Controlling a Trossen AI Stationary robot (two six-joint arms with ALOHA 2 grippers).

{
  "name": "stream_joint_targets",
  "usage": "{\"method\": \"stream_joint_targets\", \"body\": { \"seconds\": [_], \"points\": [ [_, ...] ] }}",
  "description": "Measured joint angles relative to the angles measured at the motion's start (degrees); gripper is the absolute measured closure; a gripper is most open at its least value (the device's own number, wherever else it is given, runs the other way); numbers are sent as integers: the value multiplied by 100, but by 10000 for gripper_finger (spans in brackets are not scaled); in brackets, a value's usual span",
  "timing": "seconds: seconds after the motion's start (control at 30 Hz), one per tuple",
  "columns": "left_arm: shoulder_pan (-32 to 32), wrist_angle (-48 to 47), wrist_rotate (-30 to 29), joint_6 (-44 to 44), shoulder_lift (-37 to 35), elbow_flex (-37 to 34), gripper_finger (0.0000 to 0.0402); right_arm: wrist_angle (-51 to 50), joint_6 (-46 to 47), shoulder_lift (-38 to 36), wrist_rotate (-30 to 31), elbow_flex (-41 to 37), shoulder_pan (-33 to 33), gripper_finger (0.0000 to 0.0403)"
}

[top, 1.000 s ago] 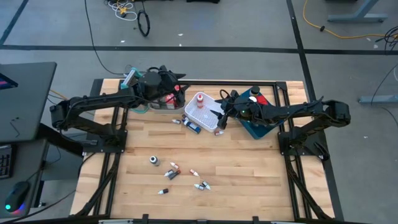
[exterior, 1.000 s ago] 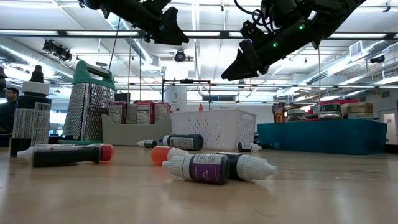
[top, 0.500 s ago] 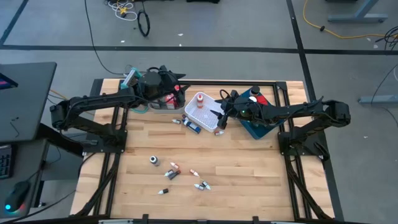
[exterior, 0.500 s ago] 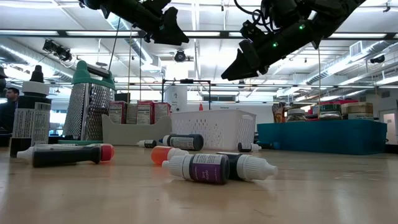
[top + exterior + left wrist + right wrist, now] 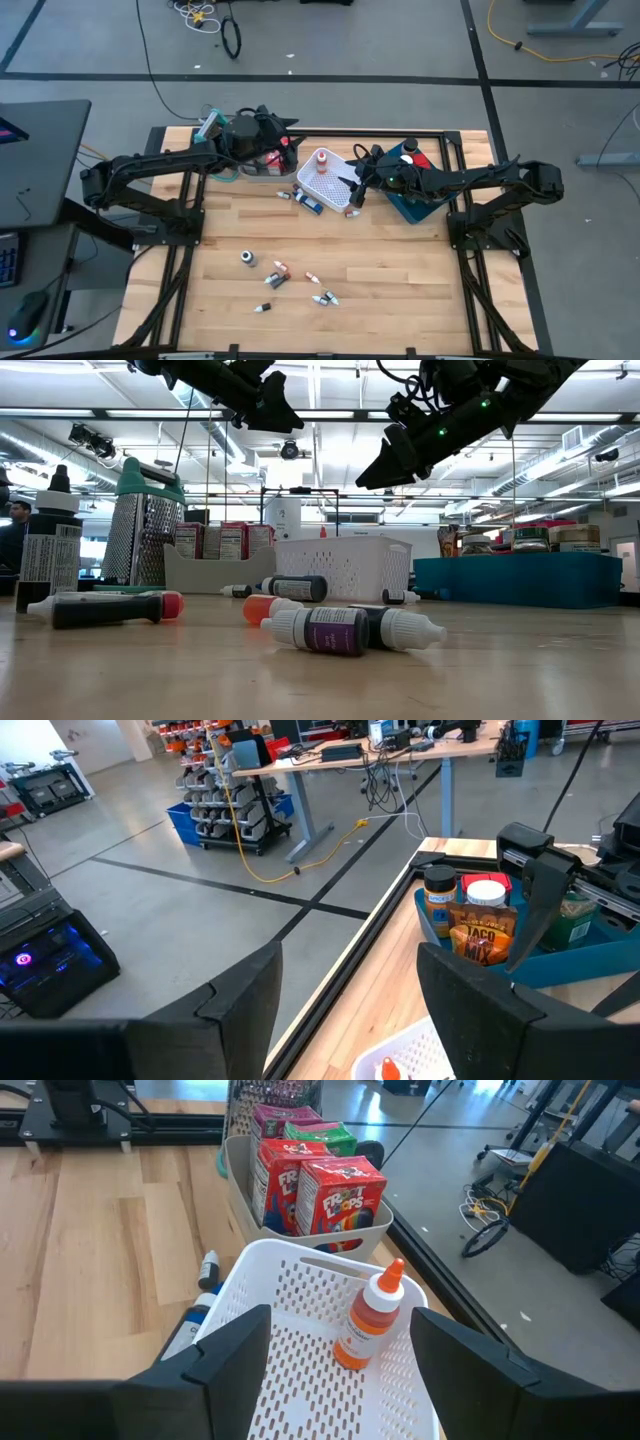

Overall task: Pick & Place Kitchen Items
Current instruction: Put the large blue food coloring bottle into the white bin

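Both grippers hang open and hold nothing, well above the table. My left gripper is over the clear bin holding red, pink and green cartons at the far left. My right gripper is above the white mesh basket, where an orange bottle stands on the floor of the basket. Jars and a packet stand in the blue tray. Several small bottles lie loose on the near half of the table.
A metal grater stands beside the clear bin at the far left. Two small bottles lie against the basket's near side. A dark-capped bottle stands at the low view's left. Bare wood lies along the table's near left and right.
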Motion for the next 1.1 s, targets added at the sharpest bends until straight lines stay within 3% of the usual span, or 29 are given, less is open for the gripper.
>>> {"method": "stream_joint_targets", "body": {
  "seconds": [0.7,0.9,1.1],
  "points": [
    [-1,-41,15,82,-2,2,161,-1,0,0,0,0,0,152],
    [-109,74,612,144,-32,2,161,33,0,0,-2,0,0,152],
    [-537,-112,708,220,-227,9,161,562,166,0,-102,1,1,152]
  ]
}}
